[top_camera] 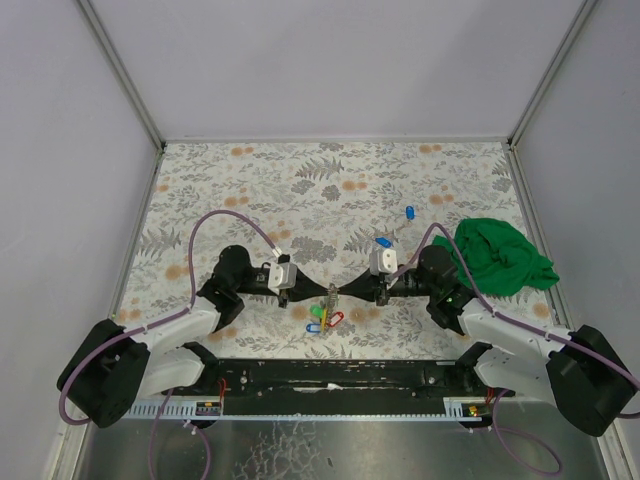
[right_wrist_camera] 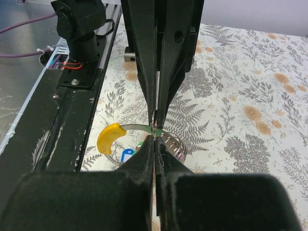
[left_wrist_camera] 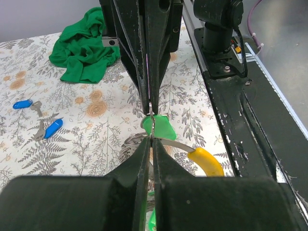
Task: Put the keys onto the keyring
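Pale grey walls (top_camera: 330,60) box in a tabletop (top_camera: 300,180) covered with a fern-and-flower print. A black rail (top_camera: 330,375) runs along its lower edge in the top view. The left arm (top_camera: 180,330) and right arm (top_camera: 500,330) reach inward from the bottom corners, forearms low and nearly level, and meet tip to tip at lower centre. A crumpled green cloth (top_camera: 500,258) lies at right centre, just beyond the right arm's elbow and well apart from the meeting point.

The left end effector (top_camera: 328,290) is closed to a slit and pinches the keyring (left_wrist_camera: 175,143), whose thin arc passes through its tips in the left wrist view. The right end effector (top_camera: 342,290) faces it, also clamped tight on the keyring, with a sliver of metal showing between its tips. Keys (top_camera: 325,318) with green, yellow and red tags sit on the ring just below the tips. Two blue keys (top_camera: 383,243) lie loose on the print above and right of centre, near the cloth and apart from the ring.
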